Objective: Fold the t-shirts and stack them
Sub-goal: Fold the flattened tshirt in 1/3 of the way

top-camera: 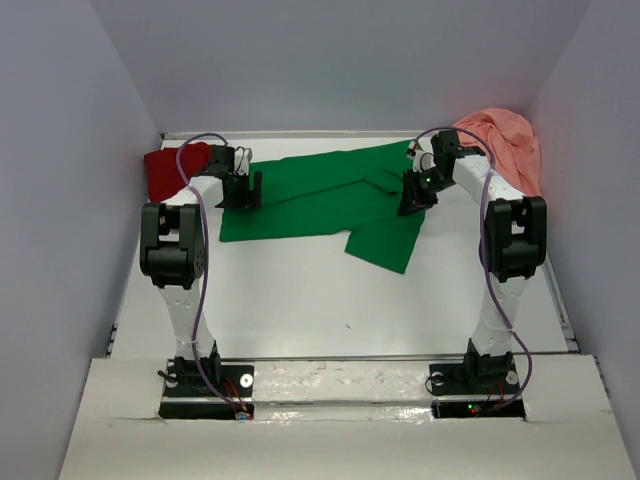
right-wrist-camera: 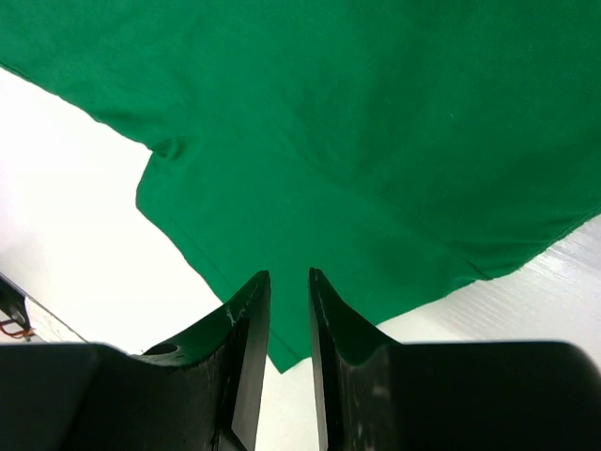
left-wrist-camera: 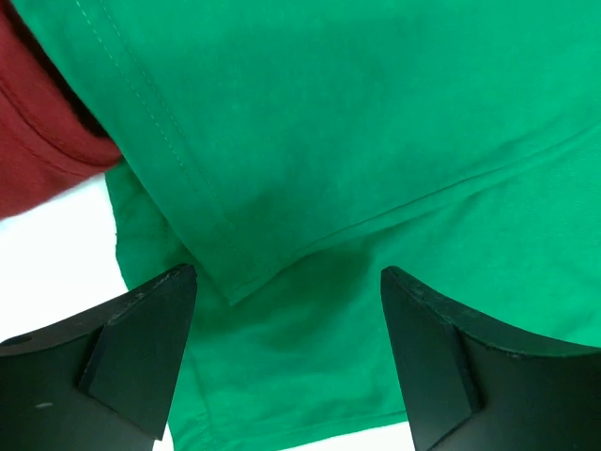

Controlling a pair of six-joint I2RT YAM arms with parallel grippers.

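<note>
The white worktop (top-camera: 300, 310) fills the middle of the overhead view. The bright green t-shirt (top-camera: 320, 195) lies spread flat across its upper centre, one flap reaching down at centre right. The salmon-pink t-shirt (top-camera: 505, 140) is heaped in the upper right corner, and the dark red t-shirt (top-camera: 165, 170) is bunched at upper left, touching the green one. The left fingers (left-wrist-camera: 141, 329) stand spread wide over the green shirt's left hem. The right fingers (right-wrist-camera: 246, 319) are nearly together at its right edge; whether they pinch cloth cannot be told.
</note>
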